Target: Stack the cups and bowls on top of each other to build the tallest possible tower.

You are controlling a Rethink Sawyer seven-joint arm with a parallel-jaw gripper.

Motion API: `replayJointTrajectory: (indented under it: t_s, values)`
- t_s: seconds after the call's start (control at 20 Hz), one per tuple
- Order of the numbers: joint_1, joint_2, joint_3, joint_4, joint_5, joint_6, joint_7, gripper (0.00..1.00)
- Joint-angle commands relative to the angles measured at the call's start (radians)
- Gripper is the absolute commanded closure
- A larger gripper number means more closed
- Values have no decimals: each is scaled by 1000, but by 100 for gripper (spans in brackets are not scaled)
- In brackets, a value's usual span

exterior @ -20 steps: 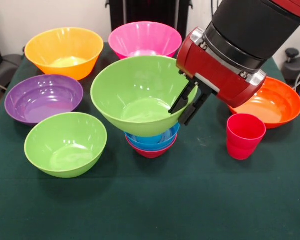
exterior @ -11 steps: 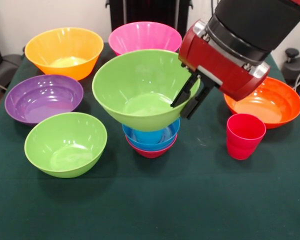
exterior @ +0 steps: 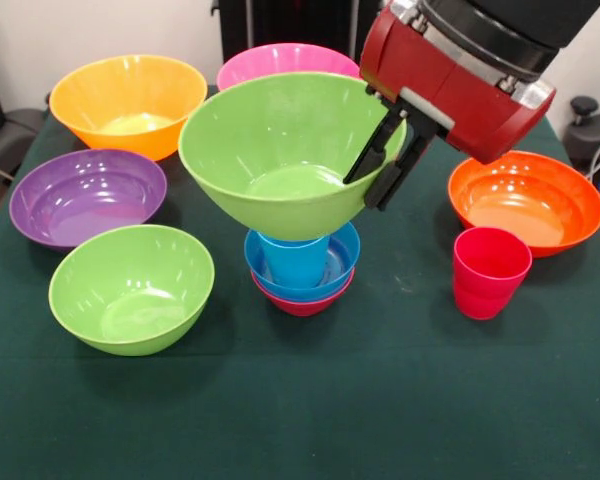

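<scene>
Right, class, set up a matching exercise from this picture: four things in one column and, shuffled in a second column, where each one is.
Things:
1. glossy lime green plastic bowl pinched by the hand
2. light blue plastic tumbler
3. small red-pink plastic tumbler
4. round purple plastic bowl

Places:
A. on the cloth in front of the orange bowl
B. standing inside the small blue bowl
C. lifted off the table, tilted
D. on the cloth behind the second lime green bowl

Pairs: 1-C, 2-B, 3-A, 4-D
</scene>
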Motion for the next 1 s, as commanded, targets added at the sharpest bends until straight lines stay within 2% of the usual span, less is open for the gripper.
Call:
replayJointTrajectory:
  t_s: [0.05,1.0]
  values:
    - [5,-6,83,125,-75,-5,-155,100]
    - [16,-16,94,205,-85,-51,-143,100]
